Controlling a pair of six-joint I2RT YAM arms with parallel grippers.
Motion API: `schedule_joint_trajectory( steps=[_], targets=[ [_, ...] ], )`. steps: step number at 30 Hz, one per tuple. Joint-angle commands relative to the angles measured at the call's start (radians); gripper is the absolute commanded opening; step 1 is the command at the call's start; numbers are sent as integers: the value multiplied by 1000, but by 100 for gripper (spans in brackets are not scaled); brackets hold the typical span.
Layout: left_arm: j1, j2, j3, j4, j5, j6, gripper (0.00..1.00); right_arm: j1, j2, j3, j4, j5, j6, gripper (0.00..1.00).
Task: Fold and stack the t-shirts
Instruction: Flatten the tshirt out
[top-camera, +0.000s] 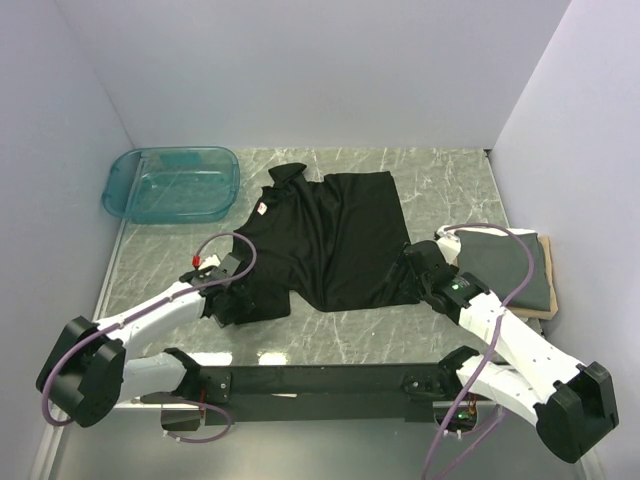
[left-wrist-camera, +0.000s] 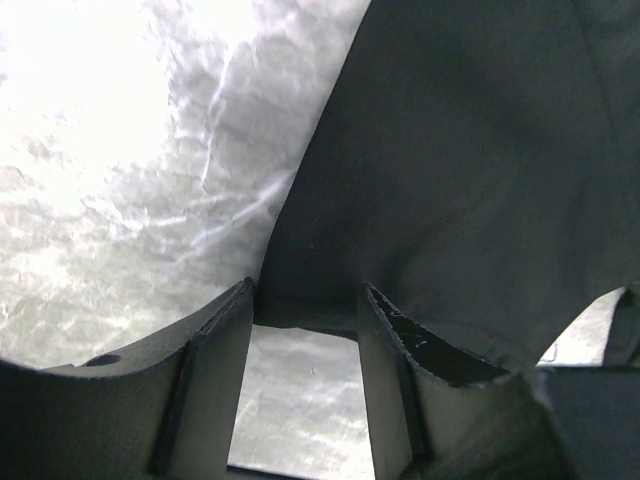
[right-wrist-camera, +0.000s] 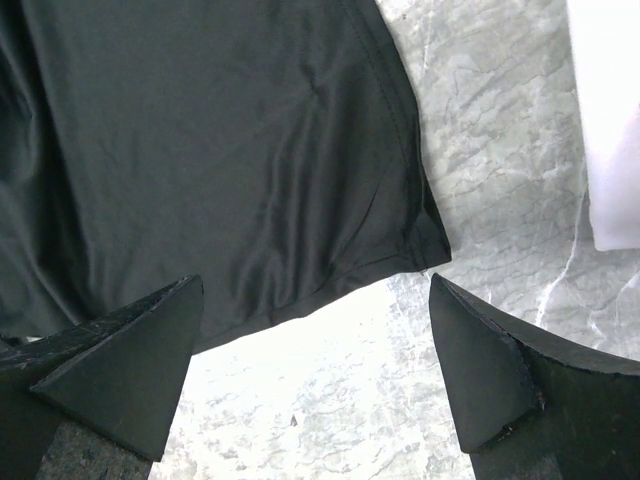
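A black t-shirt (top-camera: 330, 235) lies spread on the marble table, collar at the far left. My left gripper (top-camera: 232, 300) is open at its near left corner; in the left wrist view (left-wrist-camera: 307, 300) the cloth's hem (left-wrist-camera: 460, 180) reaches just between the fingertips. My right gripper (top-camera: 425, 272) is wide open at the near right corner; in the right wrist view (right-wrist-camera: 315, 290) the shirt (right-wrist-camera: 220, 150) lies just ahead of the fingertips, nothing held. A dark grey t-shirt (top-camera: 510, 262) lies folded on the tan board (top-camera: 548, 300) at the right.
A clear teal tub (top-camera: 172, 183) stands at the far left. Grey walls close in the table at left, back and right. A bright white edge (right-wrist-camera: 610, 120) shows at the right of the right wrist view. A black rail (top-camera: 320, 380) spans the near edge.
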Motion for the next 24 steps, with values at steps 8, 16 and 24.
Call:
schedule_joint_trajectory(
  steps=[8,16,24],
  targets=[
    [-38,104,32,-135,44,7,40,-50,-1,-32,47,-10,-36,100],
    [-40,112,29,-29,44,50,1,-96,-17,-49,33,-34,-58,100],
    [-38,18,27,-12,5,51,1,-156,-57,-76,-64,-45,-43,100]
  ],
)
